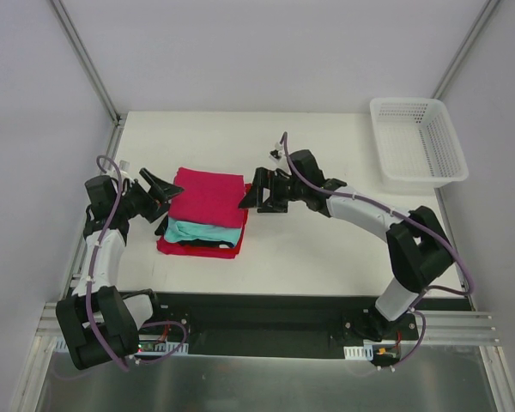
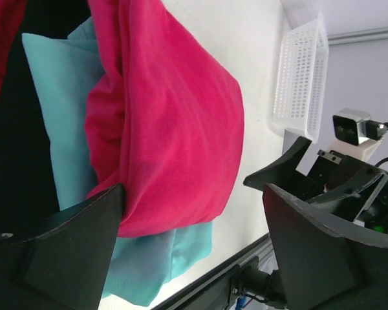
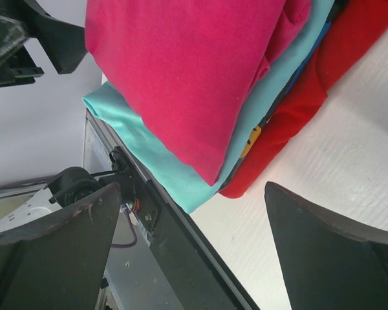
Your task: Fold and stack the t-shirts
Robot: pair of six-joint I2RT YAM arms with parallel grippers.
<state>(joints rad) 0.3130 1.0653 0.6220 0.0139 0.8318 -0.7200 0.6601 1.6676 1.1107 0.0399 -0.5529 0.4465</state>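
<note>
A: On the table (image 1: 326,249), left of centre, sat the stack (image 1: 204,219) of tees. Pink tee (image 1: 208,196) on top, teal tee (image 1: 197,232) under it, red tee (image 1: 193,250) at the bottom. Same for you?

B: Yep. There was a dark tee (image 1: 208,243) too, btw. teal and red, and a broad band showed on the left side. From the R wrist cam it was just a sliver w/ a bit of yellow print (image 3: 249,143). Couldn't make out what the print was.

A: Grippers?

B: L gripper (image 1: 163,194) was at the stack's left edge and R gripper (image 1: 247,193) at its right edge, facing each other across it. Both had jaws spread wide, nothing clamped.

A: Touching the cloth?

B: Hard to say. In the L wrist cam the pink tee's lower fold ran right up to one of the fingers (image 2: 71,252), maybe resting on it. Couldn't tell for sure. The other finger had only bare table by it. R's fingers stood either side of the stack's near corner, and looked clear of it.

A: How tidy was the fold?

B: Pink looked bulgy, w/ rounded edges. Its far side was cut off in both wrist views, so no verdict there. Teal stuck out past pink along the near side.

A: And the basket (image 1: 412,176)?

B: Far R corner of the table, well apart from the stack.
</note>
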